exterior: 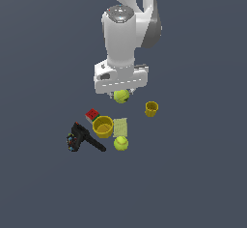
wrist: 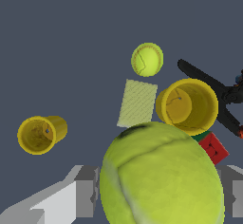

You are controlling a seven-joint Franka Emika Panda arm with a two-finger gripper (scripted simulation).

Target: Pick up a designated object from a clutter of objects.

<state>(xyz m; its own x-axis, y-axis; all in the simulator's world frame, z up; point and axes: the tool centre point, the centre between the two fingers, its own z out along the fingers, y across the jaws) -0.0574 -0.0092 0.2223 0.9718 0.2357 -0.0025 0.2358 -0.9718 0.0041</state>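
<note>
The gripper (wrist: 159, 194) holds a tennis ball (wrist: 161, 178) between its fingers, seemingly lifted clear, so the pick looks nearly done, while beyond it lie the pad (wrist: 137, 103), two cups (wrist: 187, 105), red cube (wrist: 213, 148), drill (wrist: 216, 95) and the other ball (wrist: 147, 59).

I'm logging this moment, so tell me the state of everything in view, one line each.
Gripper: shut on the held tennis ball.
Held tennis ball: between the gripper fingers, apparently lifted off the floor.
Other tennis ball: loose on the floor.
Big yellow cup: upright, mouth open, looks empty.
Small yellow cup: upright, apart from the rest.
Green pad: lying flat.
Red cube: resting beside the big cup.
Drill: lying on its side.
</note>
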